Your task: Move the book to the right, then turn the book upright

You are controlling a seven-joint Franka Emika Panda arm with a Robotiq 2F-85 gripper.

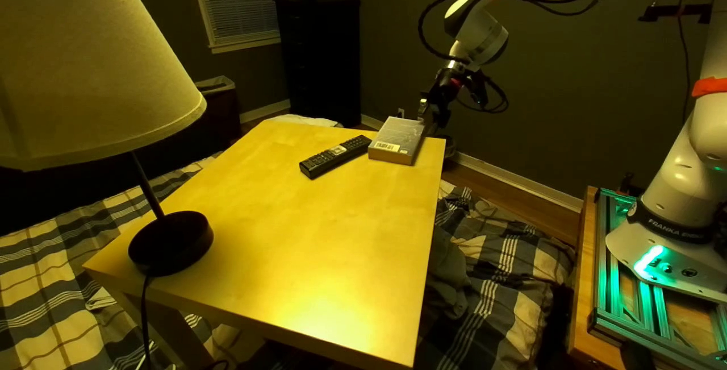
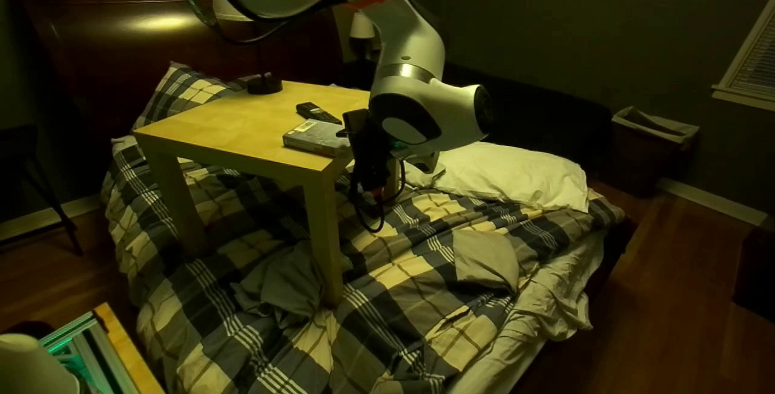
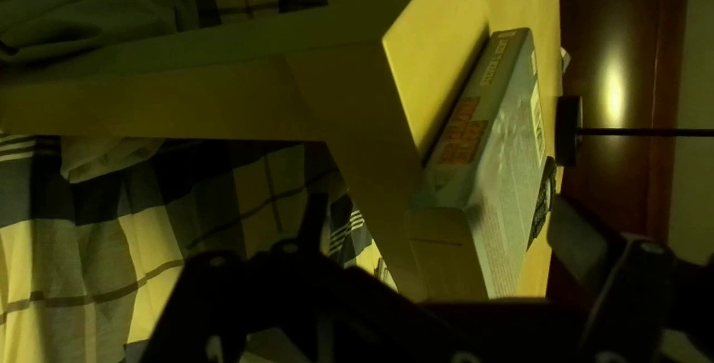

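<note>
The book (image 1: 397, 133) lies flat on the table (image 1: 318, 228), near its corner, grey cover up with a barcode label on it. In the wrist view the spine of the book (image 3: 505, 168) shows orange and pale lettering, and its near end seems to jut slightly past the table edge. My gripper (image 3: 449, 235) stands open at that end, one finger on the table's upper side and the other lower down, off the edge. The book's end shows between them with visible gaps. In an exterior view the arm partly hides the gripper (image 1: 430, 114) and its contact with the book cannot be seen.
A black remote (image 1: 335, 157) lies close beside the book. The lamp (image 1: 170, 242) stands at the table's opposite end. Beneath the table is a bed with plaid bedding (image 2: 393, 273), and one table leg (image 2: 324, 236) comes down near the gripper's corner.
</note>
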